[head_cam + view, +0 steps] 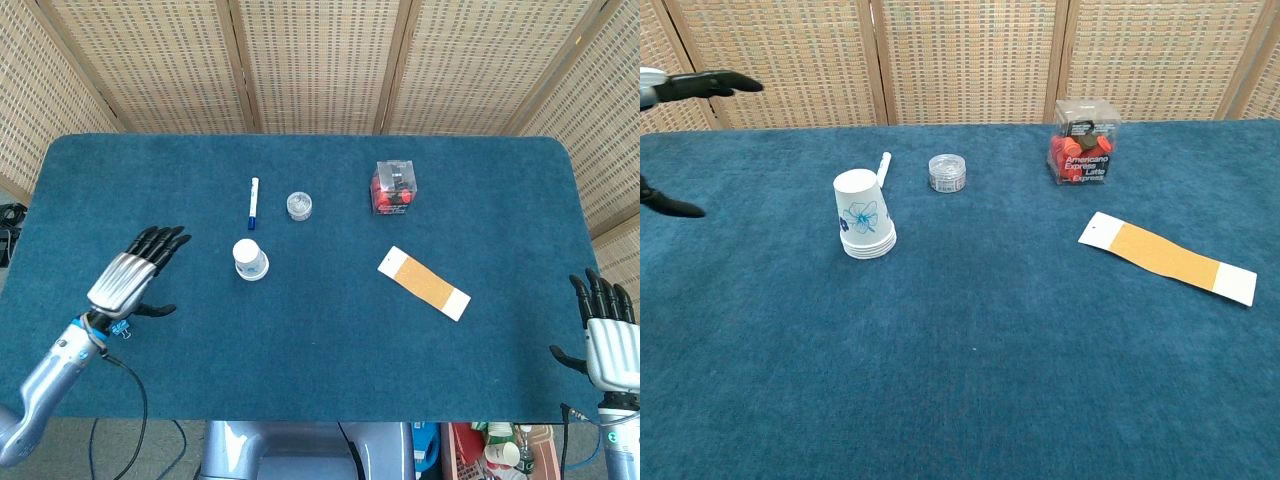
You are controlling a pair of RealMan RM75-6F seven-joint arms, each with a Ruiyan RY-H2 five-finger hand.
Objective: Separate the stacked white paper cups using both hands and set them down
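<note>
The stacked white paper cups (pixel 250 260) (pixel 864 215) stand upside down on the blue table, left of centre, with a blue flower print on the side. My left hand (pixel 135 275) hovers open above the table, a short way left of the stack, fingers spread and pointing toward it; the chest view catches only its fingertips (pixel 700 86) at the left edge. Off the table's right front corner, my right hand (pixel 608 335) is open and far from the cups.
A white pen (pixel 253 202) and a small clear lidded jar (pixel 299 206) lie just behind the cups. A clear box of red items (pixel 394 188) stands at the back right. An orange-and-white strip (pixel 424 283) lies right of centre. A blue binder clip (pixel 121 327) sits under my left wrist.
</note>
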